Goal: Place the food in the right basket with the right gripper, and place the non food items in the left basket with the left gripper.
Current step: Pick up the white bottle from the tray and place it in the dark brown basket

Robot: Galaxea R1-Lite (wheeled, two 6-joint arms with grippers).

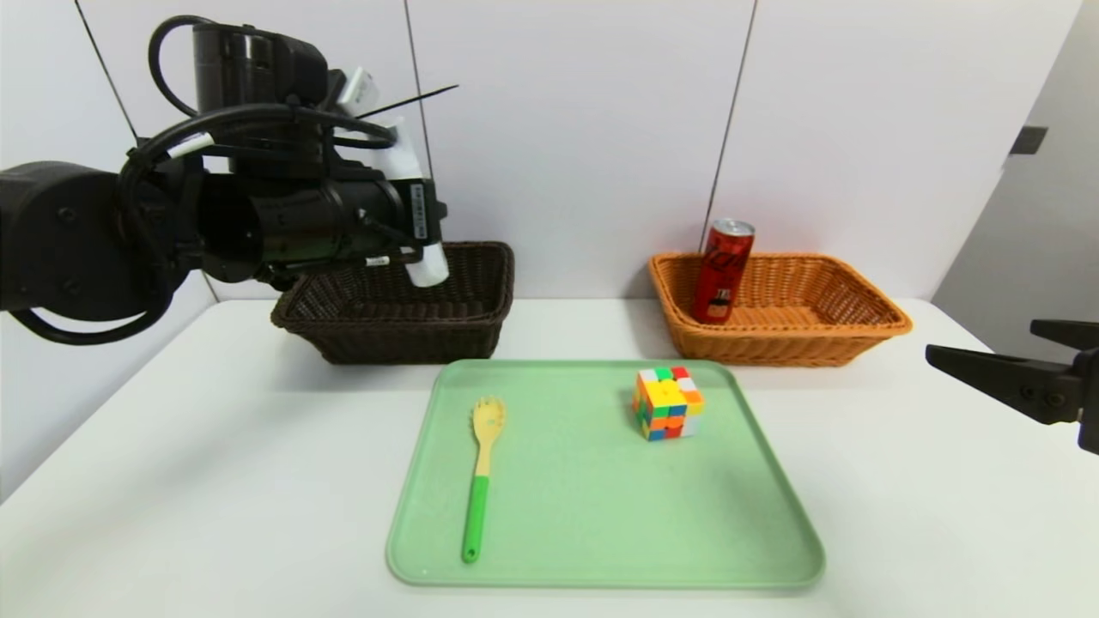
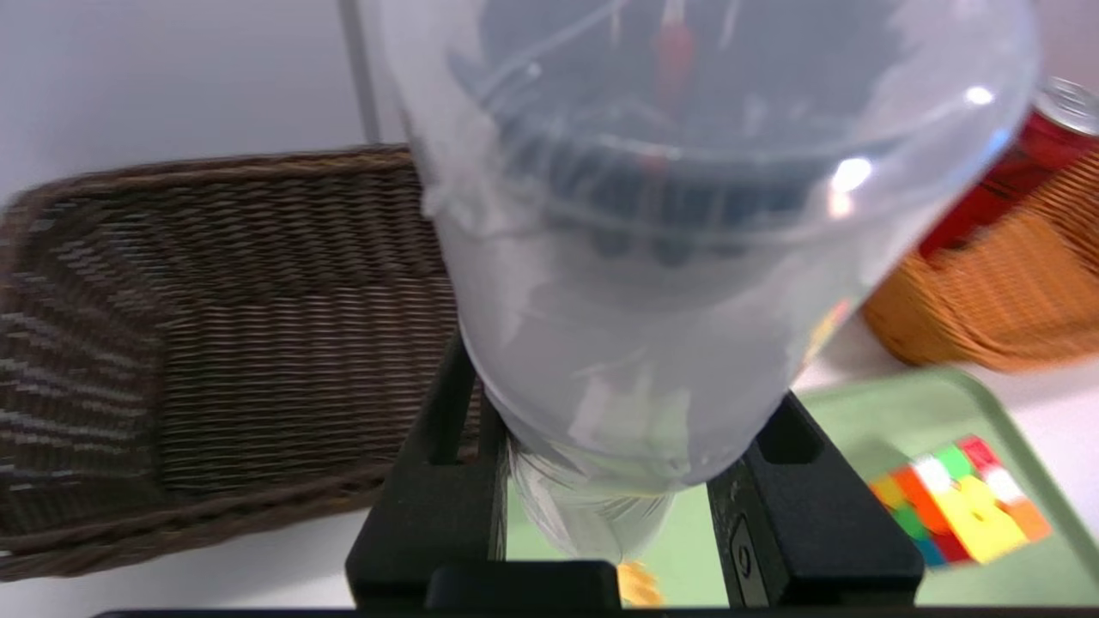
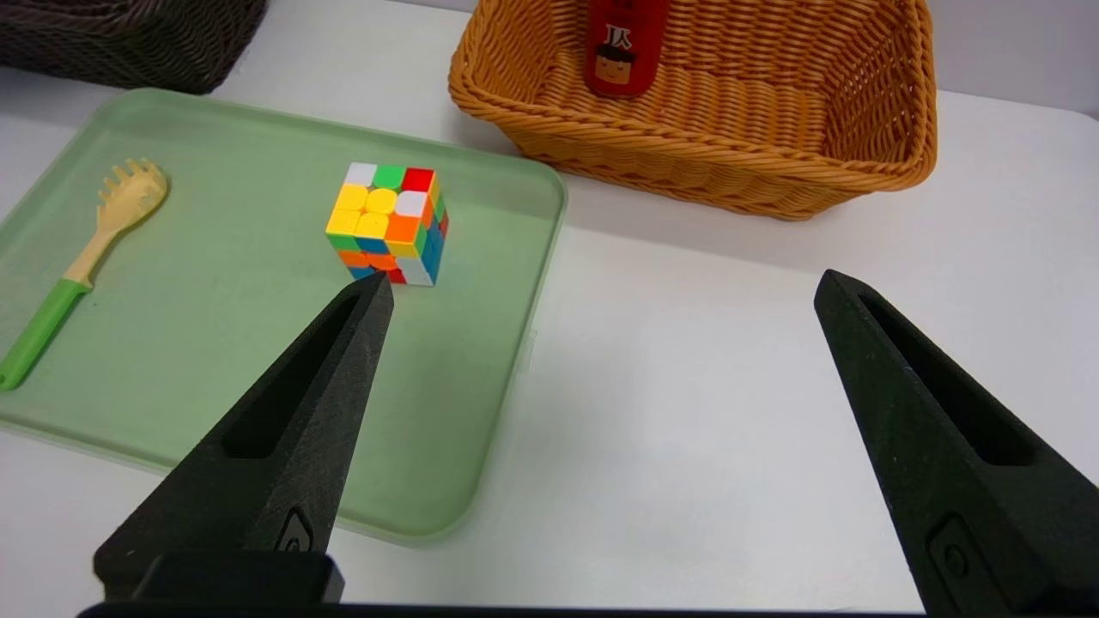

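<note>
Here the green tray (image 1: 601,515) sits at the table's (image 1: 215,481) front middle, the dark basket (image 1: 403,326) and orange basket (image 1: 798,335) along its far edge. The left gripper (image 1: 425,232) clamps the white bottle (image 1: 427,266) above the dark basket; the right gripper (image 3: 601,292) gapes wide near the right edge. The red can (image 1: 724,270) stands in the orange basket's left end. The cube (image 1: 668,403) occupies the tray's far right corner, the spoon (image 1: 481,476) its left edge.

Dark brown woven basket (image 1: 403,309), orange-tan woven basket (image 1: 790,313), red can (image 1: 723,270) with black lettering and silver top, pale green tray (image 1: 601,515), yellow spoon (image 1: 481,472) with green handle, multicoloured cube (image 1: 668,403), translucent white bottle (image 1: 421,215), black grippers (image 3: 601,292).
</note>
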